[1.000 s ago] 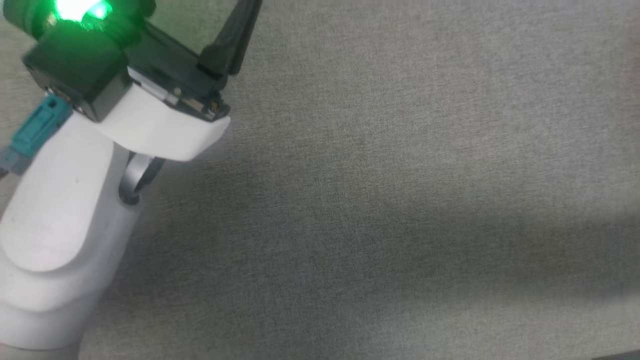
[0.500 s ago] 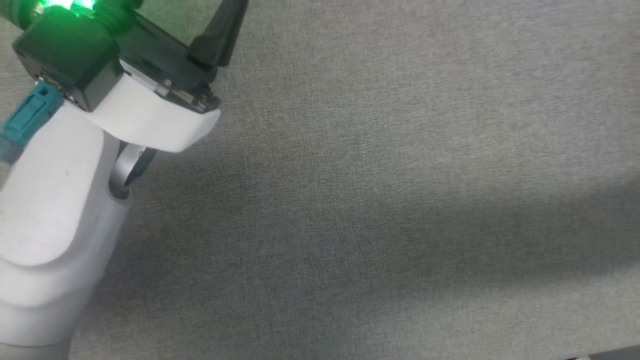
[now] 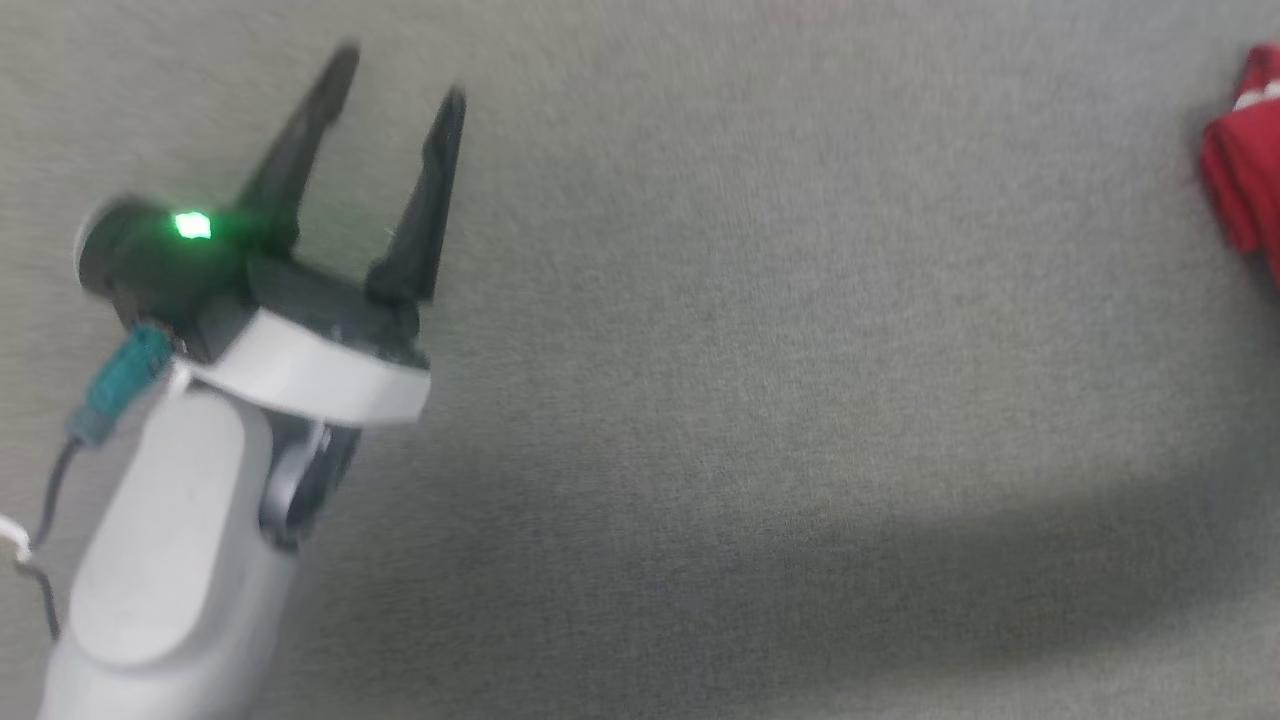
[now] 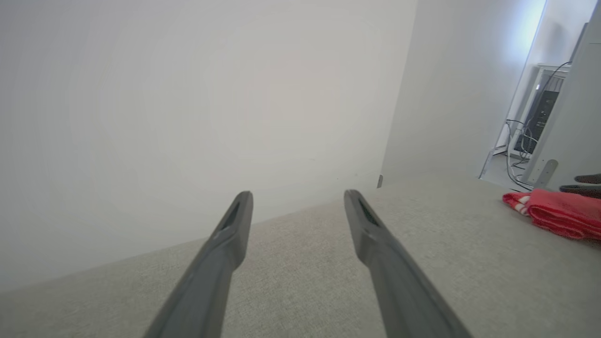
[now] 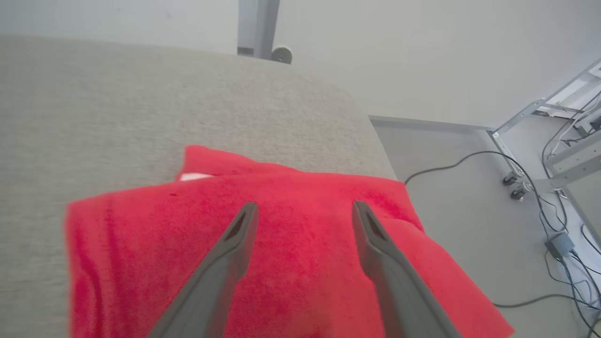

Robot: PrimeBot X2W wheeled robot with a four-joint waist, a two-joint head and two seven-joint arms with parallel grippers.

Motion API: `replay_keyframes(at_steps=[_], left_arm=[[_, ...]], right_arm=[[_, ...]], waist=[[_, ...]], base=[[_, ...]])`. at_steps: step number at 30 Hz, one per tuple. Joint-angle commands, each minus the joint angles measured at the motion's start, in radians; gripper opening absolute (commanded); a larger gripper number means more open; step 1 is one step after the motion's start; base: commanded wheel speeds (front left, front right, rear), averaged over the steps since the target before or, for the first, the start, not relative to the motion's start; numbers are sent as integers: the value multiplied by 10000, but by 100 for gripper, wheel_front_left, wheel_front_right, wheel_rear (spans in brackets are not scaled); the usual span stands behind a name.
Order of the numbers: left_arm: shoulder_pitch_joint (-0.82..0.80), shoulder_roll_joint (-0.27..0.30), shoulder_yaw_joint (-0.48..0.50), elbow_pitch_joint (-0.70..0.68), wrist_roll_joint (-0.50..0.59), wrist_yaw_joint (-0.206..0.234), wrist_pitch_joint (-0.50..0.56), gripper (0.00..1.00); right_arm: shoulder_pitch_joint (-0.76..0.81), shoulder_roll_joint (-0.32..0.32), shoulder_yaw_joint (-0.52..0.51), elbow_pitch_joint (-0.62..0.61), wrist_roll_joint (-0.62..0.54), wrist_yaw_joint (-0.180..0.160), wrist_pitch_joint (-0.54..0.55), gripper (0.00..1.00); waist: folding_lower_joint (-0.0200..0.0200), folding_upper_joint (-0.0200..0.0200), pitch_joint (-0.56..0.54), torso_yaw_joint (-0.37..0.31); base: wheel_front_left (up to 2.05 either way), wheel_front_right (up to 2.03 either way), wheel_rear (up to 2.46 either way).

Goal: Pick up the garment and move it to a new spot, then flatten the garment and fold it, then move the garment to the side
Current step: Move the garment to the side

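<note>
Right hand over crosswise garment

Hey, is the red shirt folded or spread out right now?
Folded. The garment lies as a compact rectangle, with stacked layers visible at its edge in the left wrist view.

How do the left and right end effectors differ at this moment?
The left end effector is over bare grey surface, the right end effector over the garment. The left faces a blank wall, the right a cabled floor. Both are open, holding nothing.
</note>
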Motion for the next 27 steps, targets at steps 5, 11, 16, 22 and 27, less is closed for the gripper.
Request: replay_keyframes(at_steps=[5, 11, 16, 22, 27], left_arm=[[1359, -401, 567, 121, 31, -21, -43, 100], [2804, -801, 1058, 512, 56, -21, -43, 100], [4094, -1059, 1437, 824, -45, -21, -43, 100], [5155, -1183, 1807, 1037, -2, -21, -43, 100], [5822, -1208, 2003, 1045, 41, -21, -43, 100]], right_arm=[[1087, 449, 816, -838, 671, -14, -500, 100], [2351, 899, 1606, -1736, 1078, -14, -1147, 100], [3523, 1402, 2022, -2342, 1302, -14, -1741, 100], [4581, 1868, 2399, -3036, 1674, -14, -2134, 100], [5356, 2058, 2305, -3496, 1742, -14, -2336, 100]], waist=[[0, 0, -1558, 754], [0, 0, -2693, 1370], [0, 0, -3771, 1853], [0, 0, -4620, 2049], [0, 0, -5162, 2105]], base=[[0, 0, 0], [0, 0, 0], [0, 0, 0], [0, 0, 0], [0, 0, 0]])
